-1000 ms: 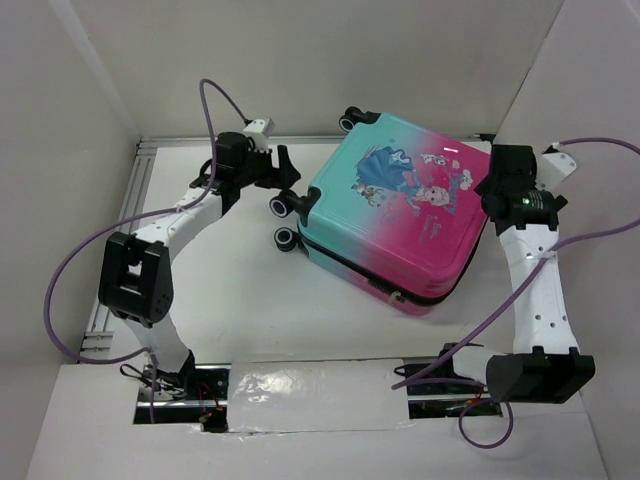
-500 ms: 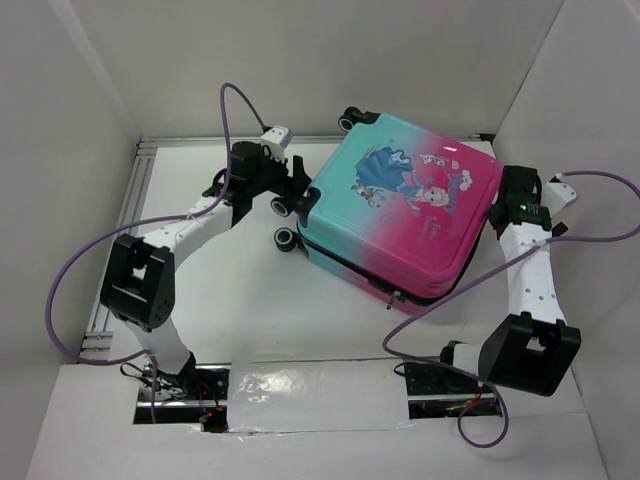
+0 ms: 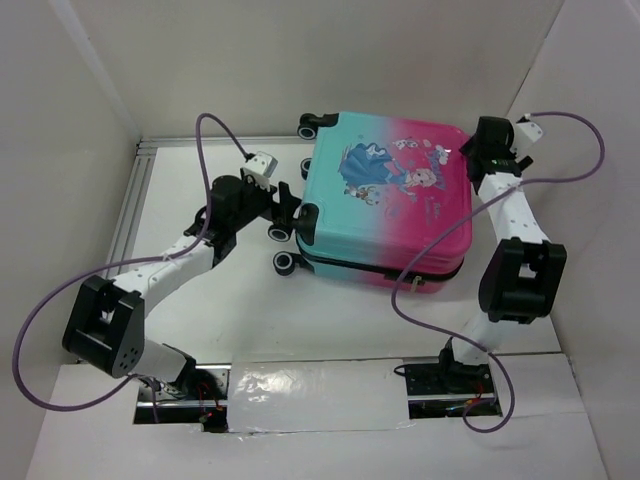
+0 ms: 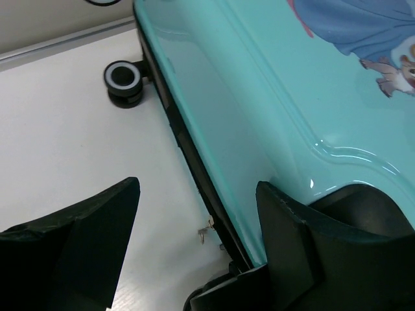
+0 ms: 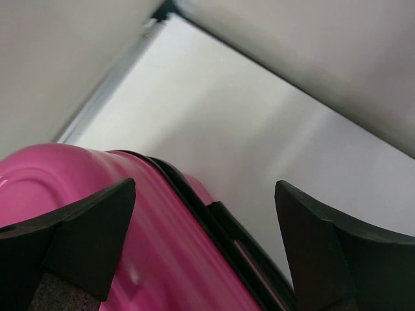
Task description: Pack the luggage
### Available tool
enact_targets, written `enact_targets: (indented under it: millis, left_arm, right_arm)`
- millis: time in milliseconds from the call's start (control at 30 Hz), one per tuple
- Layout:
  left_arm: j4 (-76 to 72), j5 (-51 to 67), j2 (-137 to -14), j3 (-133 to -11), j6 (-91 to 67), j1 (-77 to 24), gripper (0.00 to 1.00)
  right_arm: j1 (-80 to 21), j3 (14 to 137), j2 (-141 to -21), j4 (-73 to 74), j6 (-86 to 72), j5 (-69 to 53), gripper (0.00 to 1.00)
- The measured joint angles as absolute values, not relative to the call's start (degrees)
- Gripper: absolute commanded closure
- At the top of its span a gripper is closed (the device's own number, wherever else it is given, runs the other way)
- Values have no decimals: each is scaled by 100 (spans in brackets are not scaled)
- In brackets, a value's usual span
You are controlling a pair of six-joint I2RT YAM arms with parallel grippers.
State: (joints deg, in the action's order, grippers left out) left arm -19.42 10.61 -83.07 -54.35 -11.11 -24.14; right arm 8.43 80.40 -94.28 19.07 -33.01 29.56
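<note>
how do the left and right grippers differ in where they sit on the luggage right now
The left gripper is at the teal end of the luggage, by its wheels; the right gripper is at the pink end. The left gripper reaches its left side, the right gripper its far right corner. Both stand open astride the black seam, holding nothing.

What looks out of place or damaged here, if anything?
Nothing is spilled or visibly damaged. The luggage lies flat and shut, slightly askew on the table, with the left gripper open at its wheel end and the right gripper open at its pink end.
</note>
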Motion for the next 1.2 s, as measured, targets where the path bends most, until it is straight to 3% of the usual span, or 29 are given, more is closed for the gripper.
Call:
enact_targets:
  millis: [267, 467, 633, 900, 1200]
  left_arm:
    - [-2967, 1588, -7756, -4368, -1431, -2274, 13]
    - [-2554, 2757, -7859, -3719, -1260, -1120, 11]
    - [-3225, 4469, -8055, -3015, -1531, 484, 12]
    - [-3461, 5739, -8305, -3170, -1044, -45, 17]
    - [-2742, 6722, -9524, -4547, -320, -185, 21]
  right_arm:
    - [318, 9891, -11032, 1590, -2832, 2493, 5]
    - [47, 10927, -11467, 2099, -2193, 1944, 5]
    - [-119, 11113, -11268, 2714, -1566, 642, 5]
    - [-220, 10689, -10283, 2919, -482, -1505, 5]
    - [-1389, 10029, -9109, 2974, 679, -2569, 4]
